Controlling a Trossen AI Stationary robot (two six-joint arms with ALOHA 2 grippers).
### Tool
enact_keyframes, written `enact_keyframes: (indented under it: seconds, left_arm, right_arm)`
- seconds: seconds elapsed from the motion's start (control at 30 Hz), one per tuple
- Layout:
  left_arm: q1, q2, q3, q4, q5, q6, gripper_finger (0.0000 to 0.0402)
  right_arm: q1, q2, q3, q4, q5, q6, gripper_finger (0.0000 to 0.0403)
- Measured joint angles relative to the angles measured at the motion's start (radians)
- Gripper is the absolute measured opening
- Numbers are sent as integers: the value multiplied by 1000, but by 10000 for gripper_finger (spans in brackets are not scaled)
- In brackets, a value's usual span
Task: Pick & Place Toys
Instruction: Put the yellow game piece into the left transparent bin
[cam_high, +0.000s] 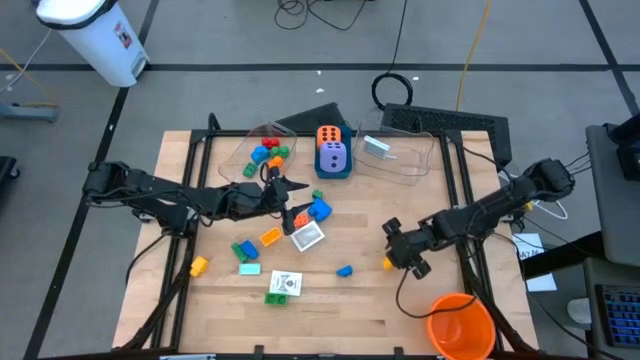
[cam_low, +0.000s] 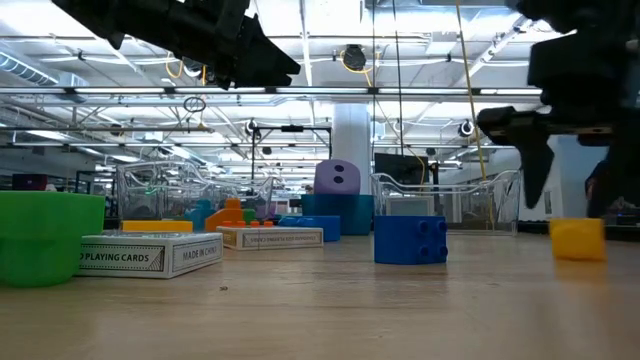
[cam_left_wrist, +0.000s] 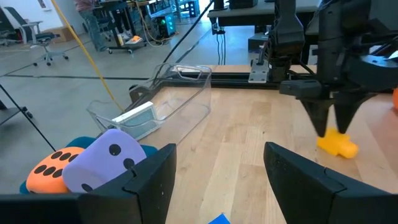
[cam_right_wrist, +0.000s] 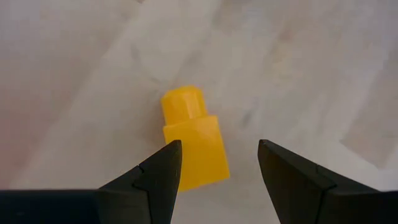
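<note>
A small yellow brick (cam_right_wrist: 193, 146) lies on the wood table at the right. My right gripper (cam_right_wrist: 221, 168) hangs open just above it, pointing steeply down, and touches nothing; the brick sits below the gap, nearer one finger. In the high view this gripper (cam_high: 403, 250) is beside the brick (cam_high: 388, 262). My left gripper (cam_high: 293, 200) floats open and almost level over the middle of the table, above a blue brick (cam_high: 320, 209), with nothing between its fingers. More bricks and white cards (cam_high: 307, 237) lie loose at the near left.
At the far side stand a clear tub (cam_high: 255, 150) with bricks, a blue box (cam_high: 333, 170) bearing an orange and a purple die (cam_left_wrist: 106, 158), and another clear tub (cam_high: 400, 155). A big orange cup (cam_high: 460, 325) stands at the near right corner.
</note>
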Motion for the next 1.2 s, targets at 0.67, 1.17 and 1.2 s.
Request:
enact_keyframes:
  seconds: [0.67,1.17,1.2]
  left_arm:
    - [0,0,0,-19,0,0,231]
    - [0,0,0,-18,0,-9,228]
    - [0,0,0,-18,0,-9,226]
  right_arm:
    - [-31,-23,-3,43,-31,-69,208]
    - [-39,44,-2,47,-21,-81,208]
    - [-42,47,-2,47,-11,-81,208]
